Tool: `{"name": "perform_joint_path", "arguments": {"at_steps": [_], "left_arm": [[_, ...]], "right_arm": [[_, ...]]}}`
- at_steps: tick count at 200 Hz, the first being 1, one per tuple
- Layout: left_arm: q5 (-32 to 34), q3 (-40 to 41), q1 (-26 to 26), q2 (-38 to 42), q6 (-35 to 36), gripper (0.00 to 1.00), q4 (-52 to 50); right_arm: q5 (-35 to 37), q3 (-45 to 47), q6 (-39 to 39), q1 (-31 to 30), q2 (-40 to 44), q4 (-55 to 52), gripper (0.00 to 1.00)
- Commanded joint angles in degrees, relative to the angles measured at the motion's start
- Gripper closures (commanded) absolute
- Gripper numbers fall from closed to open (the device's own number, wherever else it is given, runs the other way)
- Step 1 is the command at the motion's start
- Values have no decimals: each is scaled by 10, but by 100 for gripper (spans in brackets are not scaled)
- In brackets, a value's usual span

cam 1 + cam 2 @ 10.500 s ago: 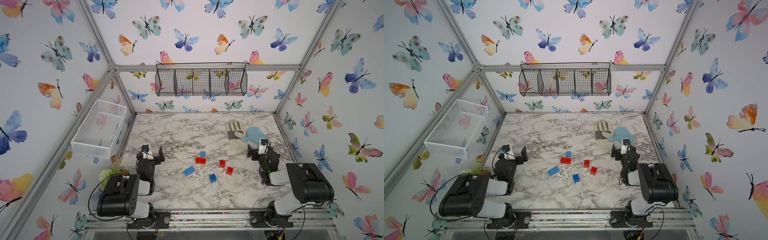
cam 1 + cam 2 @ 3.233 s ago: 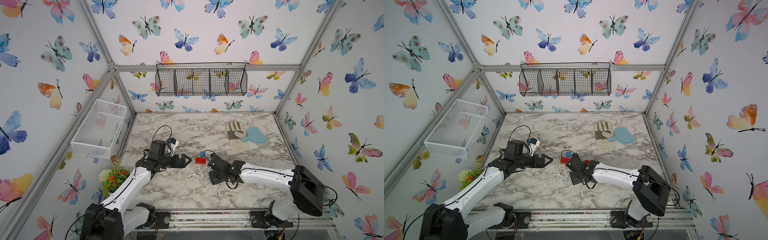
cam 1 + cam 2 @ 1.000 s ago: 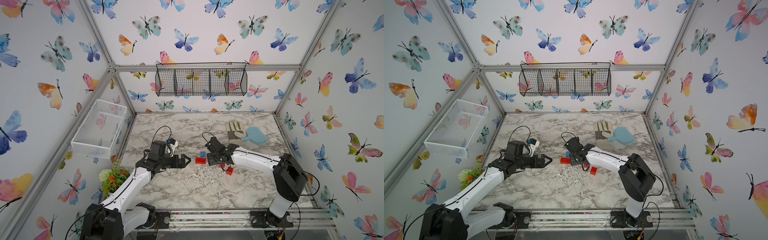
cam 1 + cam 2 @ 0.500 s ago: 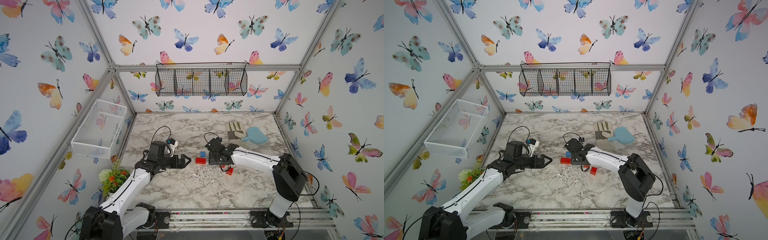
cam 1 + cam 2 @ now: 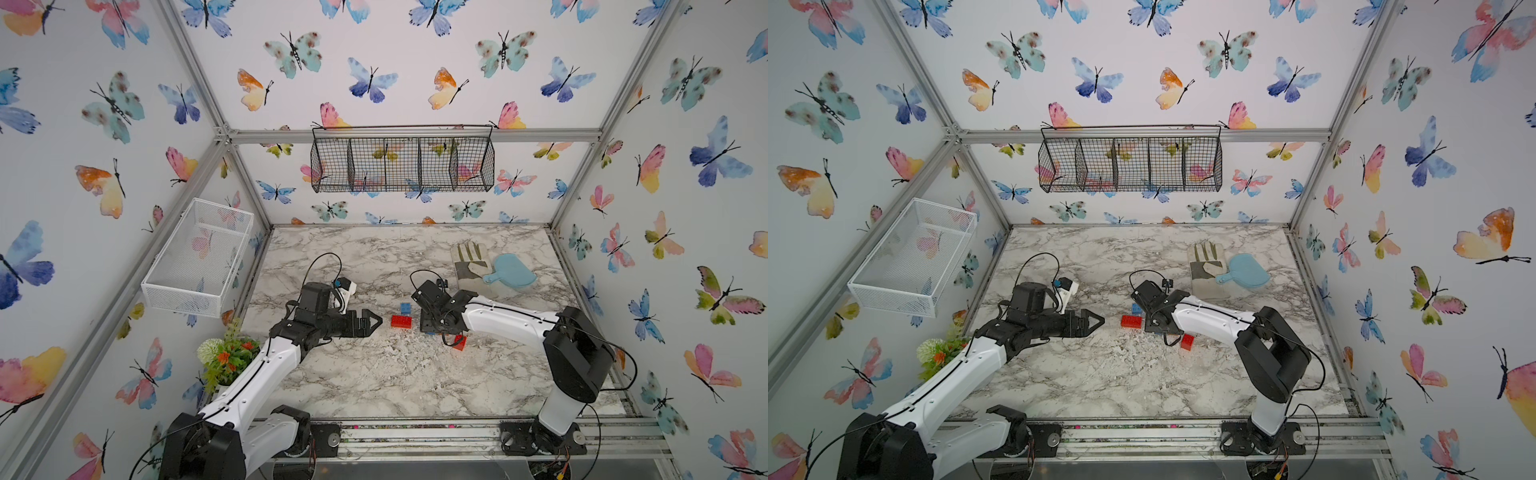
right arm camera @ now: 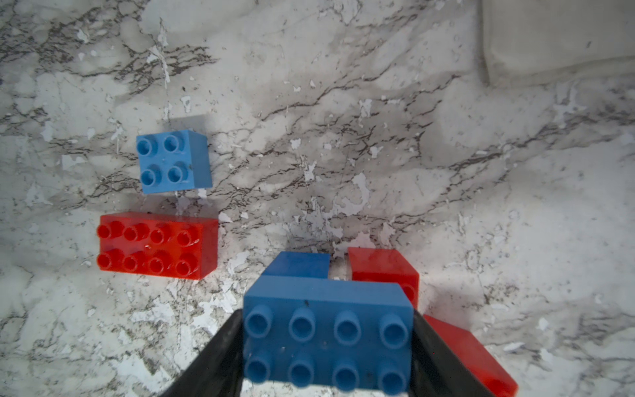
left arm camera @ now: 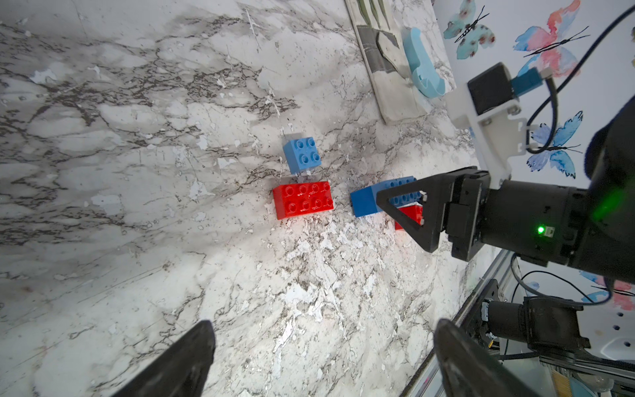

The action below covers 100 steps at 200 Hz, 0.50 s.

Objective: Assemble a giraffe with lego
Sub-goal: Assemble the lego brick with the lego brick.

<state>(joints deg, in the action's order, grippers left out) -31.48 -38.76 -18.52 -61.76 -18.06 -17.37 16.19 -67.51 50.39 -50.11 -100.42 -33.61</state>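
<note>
The long blue brick [image 6: 328,338] is gripped at its short ends between the fingers [image 6: 220,357] of the right gripper [image 6: 328,316], studs facing the wrist camera. Just beyond the fingertips, partly under the held brick, a small blue brick [image 6: 299,264] and a small red brick [image 6: 381,271] are seen side by side on the marble table [image 7: 137,137]. Whether the held brick touches them cannot be told. A second small red brick [image 6: 470,354] lies just outside one finger. On the other side, apart from the gripper, the long red brick [image 6: 156,244] and a second small blue brick [image 6: 173,160] are set close together. The left gripper [image 7: 324,326] is spread wide with nothing in it, and the long red brick lies well ahead of it.
</note>
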Motion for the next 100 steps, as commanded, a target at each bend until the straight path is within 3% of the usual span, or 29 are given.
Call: {"name": "perform_joint_path", "arguments": {"at_steps": [1, 100], "left_arm": [[-12, 1, -4, 9, 3, 2, 4], [-8, 0, -4, 11, 7, 2, -2]], "right_arm": [[-7, 9, 9, 2, -13, 0, 46], [-22, 18, 10, 2, -33, 3, 46]]}}
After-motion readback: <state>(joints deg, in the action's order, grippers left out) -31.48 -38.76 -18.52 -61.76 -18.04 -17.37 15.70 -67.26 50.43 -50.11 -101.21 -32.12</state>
